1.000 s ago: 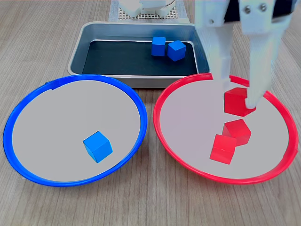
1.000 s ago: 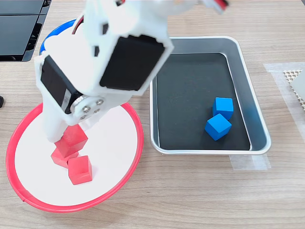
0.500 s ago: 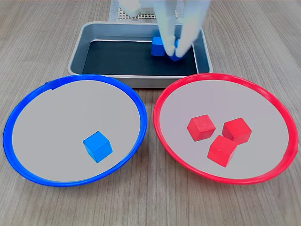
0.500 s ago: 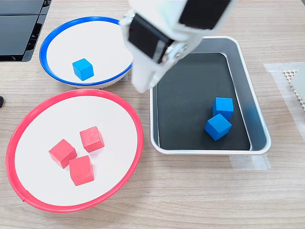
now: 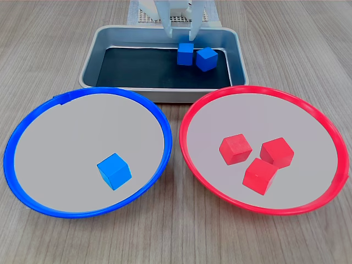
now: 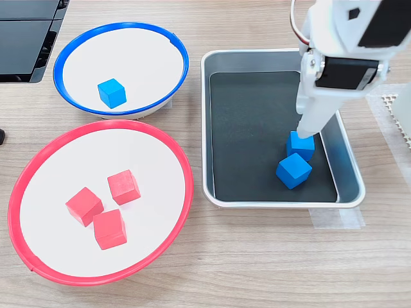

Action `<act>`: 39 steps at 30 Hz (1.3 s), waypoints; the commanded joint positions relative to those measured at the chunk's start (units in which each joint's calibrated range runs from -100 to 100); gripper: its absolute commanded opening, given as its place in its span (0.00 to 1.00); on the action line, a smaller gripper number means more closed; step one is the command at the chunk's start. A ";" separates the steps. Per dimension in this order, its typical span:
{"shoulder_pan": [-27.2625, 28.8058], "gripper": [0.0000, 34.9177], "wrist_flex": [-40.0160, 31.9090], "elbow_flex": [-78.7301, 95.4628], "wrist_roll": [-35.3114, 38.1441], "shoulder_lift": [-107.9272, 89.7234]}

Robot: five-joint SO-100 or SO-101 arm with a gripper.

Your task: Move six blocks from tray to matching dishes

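Note:
The silver tray (image 5: 91, 63) (image 6: 350, 186) holds two blue blocks, one (image 5: 186, 54) (image 6: 300, 145) touching the other (image 5: 207, 59) (image 6: 294, 170). My gripper (image 5: 179, 36) is open, its white fingers (image 6: 313, 112) spread just above the first of these, gripping nothing. The blue-rimmed dish (image 5: 33, 126) (image 6: 70, 51) holds one blue block (image 5: 114, 171) (image 6: 112, 93). On the red-rimmed dish (image 5: 324, 126) (image 6: 180, 160) lie three red blocks close together (image 5: 235, 149) (image 5: 276, 152) (image 5: 259, 175) (image 6: 124, 187).
The arm's base (image 5: 176, 8) stands on a white mesh mat (image 6: 395, 102) behind the tray. A black flat object (image 6: 26, 38) lies at the second exterior view's top left. Bare wooden table (image 5: 176, 242) surrounds the dishes.
The gripper let go of the third red block in the red dish, rose, and swung over to the tray. It now hangs open above a blue block.

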 commanded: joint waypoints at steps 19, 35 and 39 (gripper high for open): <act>1.37 0.38 -5.38 5.49 5.57 1.82; 1.18 0.27 -11.41 8.40 6.50 3.19; 1.75 0.00 -10.42 7.04 6.98 3.02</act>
